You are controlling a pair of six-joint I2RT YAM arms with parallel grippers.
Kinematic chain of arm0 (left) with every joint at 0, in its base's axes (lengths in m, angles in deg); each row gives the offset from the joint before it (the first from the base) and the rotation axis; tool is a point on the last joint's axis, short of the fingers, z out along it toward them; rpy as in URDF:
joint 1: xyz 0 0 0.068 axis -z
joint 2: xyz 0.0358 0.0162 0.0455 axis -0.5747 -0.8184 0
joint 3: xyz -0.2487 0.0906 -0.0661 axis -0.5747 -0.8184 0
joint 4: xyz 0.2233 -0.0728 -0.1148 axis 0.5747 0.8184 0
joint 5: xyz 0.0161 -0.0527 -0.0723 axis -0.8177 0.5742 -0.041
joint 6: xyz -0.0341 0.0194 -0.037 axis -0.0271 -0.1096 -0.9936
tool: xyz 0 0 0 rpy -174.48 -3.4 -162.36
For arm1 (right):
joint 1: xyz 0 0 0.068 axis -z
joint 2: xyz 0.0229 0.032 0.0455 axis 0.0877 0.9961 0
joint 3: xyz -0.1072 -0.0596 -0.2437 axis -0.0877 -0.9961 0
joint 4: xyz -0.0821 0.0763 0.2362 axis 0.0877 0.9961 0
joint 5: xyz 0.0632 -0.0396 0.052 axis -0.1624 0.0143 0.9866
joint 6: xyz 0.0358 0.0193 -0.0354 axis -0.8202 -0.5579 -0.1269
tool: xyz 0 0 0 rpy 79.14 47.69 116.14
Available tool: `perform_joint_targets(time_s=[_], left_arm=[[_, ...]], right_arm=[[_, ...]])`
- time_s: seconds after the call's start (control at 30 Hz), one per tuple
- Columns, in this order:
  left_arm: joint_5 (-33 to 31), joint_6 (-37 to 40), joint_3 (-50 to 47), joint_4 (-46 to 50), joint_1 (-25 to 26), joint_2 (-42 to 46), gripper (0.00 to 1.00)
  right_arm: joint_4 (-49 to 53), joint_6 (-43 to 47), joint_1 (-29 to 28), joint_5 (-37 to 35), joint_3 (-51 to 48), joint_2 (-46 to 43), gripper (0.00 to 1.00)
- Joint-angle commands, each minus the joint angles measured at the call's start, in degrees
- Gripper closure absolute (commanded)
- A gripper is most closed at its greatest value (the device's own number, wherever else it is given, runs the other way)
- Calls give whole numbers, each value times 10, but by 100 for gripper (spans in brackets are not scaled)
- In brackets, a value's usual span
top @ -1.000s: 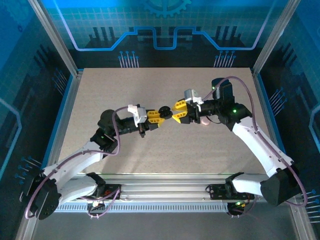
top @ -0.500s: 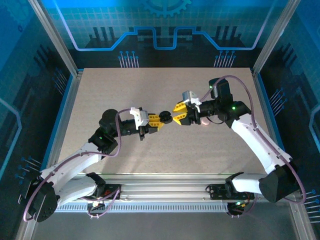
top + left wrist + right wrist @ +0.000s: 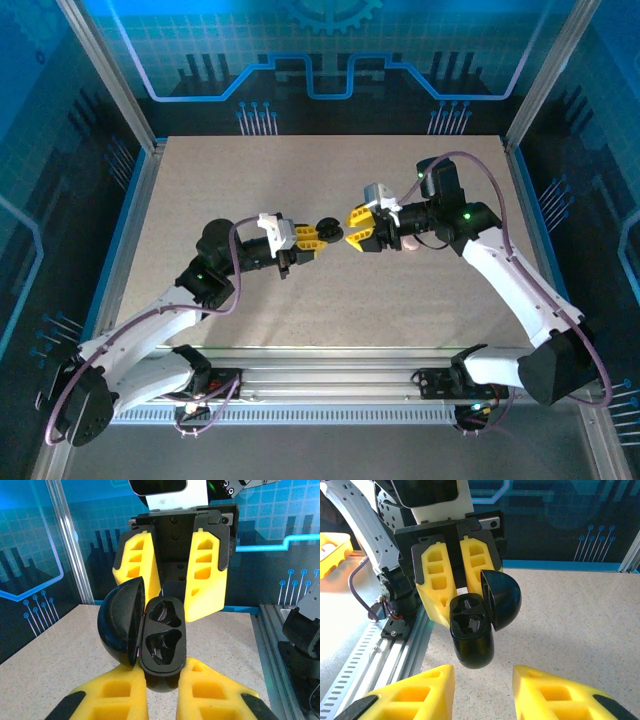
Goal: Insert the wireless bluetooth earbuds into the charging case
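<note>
Left gripper [image 3: 317,235] clamped on the black charging case [image 3: 161,636], lid swung open, above the middle of the table [image 3: 230,180], well off every edge, right gripper [image 3: 357,230] facing it just beside, fingers apart, nothing between them.

Black charging case [image 3: 327,225] between facing yellow fingers [image 3: 309,236]

— Top view?
— Mounted high at the near edge, tilted down over the whole worktop [image 3: 300,300]; far off.
— Left wrist?
— Very close, low, sighting forward past the left pincer [image 3: 162,685] straight at the right pincer [image 3: 174,592].
— Right wrist?
— Opposite heading, equally close, angled slightly down, facing back at the left one.
— Overlap?
— Open black charging case [image 3: 161,645] at mid-worktop: caught from opposite sides by both wrists, tiny from above.
</note>
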Motion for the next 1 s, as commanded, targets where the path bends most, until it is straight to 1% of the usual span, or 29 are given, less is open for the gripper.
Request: perform_joint_targets(time_s=[0.0,0.2,0.5,0.63,0.77,0.83,0.93,0.97], left_arm=[[-1,7,11,-10,4,7,88],[-3,9,11,-6,4,7,88],[-1,13,15,1,5,4,88],[-2,17,17,8,5,3,88],[-2,19,17,10,7,0,87],[-1,13,16,3,7,-3,82],[-1,-3,3,-35,7,-5,69],[-1,-7,0,-45,7,-6,67]], right_arm=[[0,-5,-9,10,8,1,64],[-4,-10,-17,16,16,11,64],[-15,-15,-27,22,22,21,67],[-13,-13,-29,27,26,26,71],[-10,-11,-30,34,29,30,79],[-9,-10,-30,39,30,33,83],[-12,-9,-30,47,30,35,85],[-12,-9,-29,51,30,36,86]])
